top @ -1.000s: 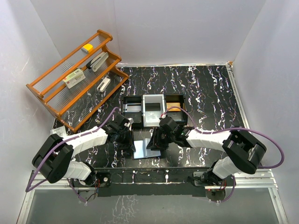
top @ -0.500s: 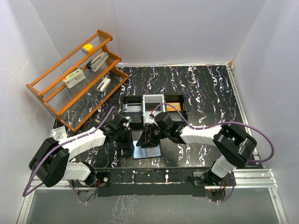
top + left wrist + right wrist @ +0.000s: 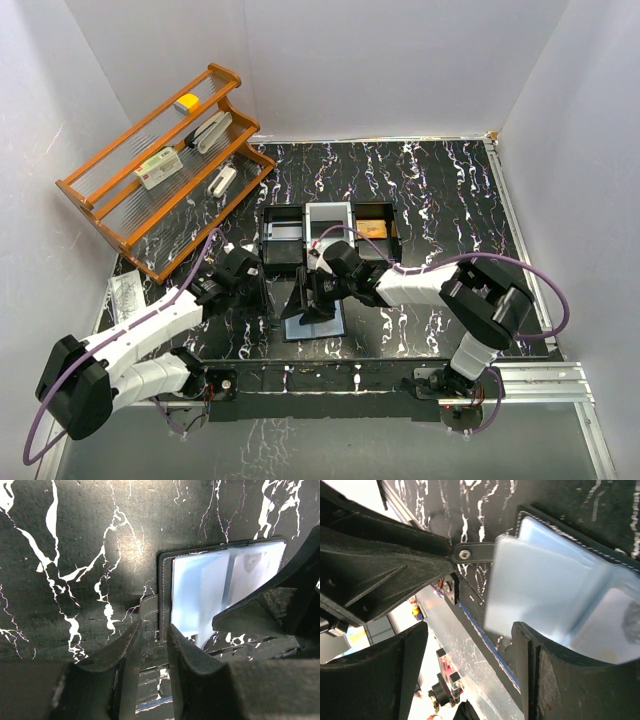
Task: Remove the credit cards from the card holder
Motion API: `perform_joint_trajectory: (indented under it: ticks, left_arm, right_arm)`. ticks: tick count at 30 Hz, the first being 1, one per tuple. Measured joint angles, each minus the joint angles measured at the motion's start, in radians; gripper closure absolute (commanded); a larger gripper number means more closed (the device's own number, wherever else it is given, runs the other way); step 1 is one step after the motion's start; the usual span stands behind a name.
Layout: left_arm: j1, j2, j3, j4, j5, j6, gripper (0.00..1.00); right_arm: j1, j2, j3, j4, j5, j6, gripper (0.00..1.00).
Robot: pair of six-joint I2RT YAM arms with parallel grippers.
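Card holder (image 3: 200, 595) open, near table (image 3: 440, 330) edge — right fingers (image 3: 560, 680) spread above

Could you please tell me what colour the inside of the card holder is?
The card holder is light blue-grey inside; left wrist view shows it best.

Glossy marbled desk (image 3: 440, 200); card holder (image 3: 200, 590) with stitched matt black edge and shiny clear plastic pockets; varnished wooden rack (image 3: 185, 190) upper left

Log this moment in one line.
black bifold card holder lying open | left fingers astride its strap | right fingers spread over clear pocket
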Motion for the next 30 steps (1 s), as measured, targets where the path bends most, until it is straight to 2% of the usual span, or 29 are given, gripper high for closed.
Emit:
perform_joint_trajectory:
  ticks: [5, 8, 10, 15, 19, 22, 30]
  left_arm:
    - [0.000, -0.028, 0.002, -0.011, -0.026, -0.011, 0.68]
    - [0.000, -0.028, 0.013, -0.011, -0.026, -0.008, 0.64]
    - [0.000, -0.028, 0.023, -0.006, -0.023, -0.004, 0.60]
    - [0.000, -0.016, 0.027, 0.068, 0.051, 0.022, 0.56]
    - [-0.019, 0.107, 0.092, 0.109, 0.149, 0.056, 0.54]
    - [-0.051, 0.216, 0.152, 0.100, 0.147, 0.079, 0.51]
    - [-0.069, 0.311, 0.151, 0.044, 0.130, 0.093, 0.51]
  right_arm:
    - [0.004, -0.047, 0.010, 0.005, -0.017, -0.024, 0.31]
    - [0.006, -0.099, 0.024, -0.031, 0.024, -0.044, 0.39]
    - [0.006, -0.146, 0.031, -0.089, 0.096, -0.061, 0.44]
    - [-0.002, -0.273, 0.031, -0.276, 0.350, -0.056, 0.42]
    - [-0.027, -0.332, 0.013, -0.364, 0.476, -0.053, 0.45]
    - [-0.042, -0.317, 0.009, -0.399, 0.495, -0.055, 0.45]
    - [-0.044, -0.236, -0.003, -0.435, 0.441, -0.066, 0.49]
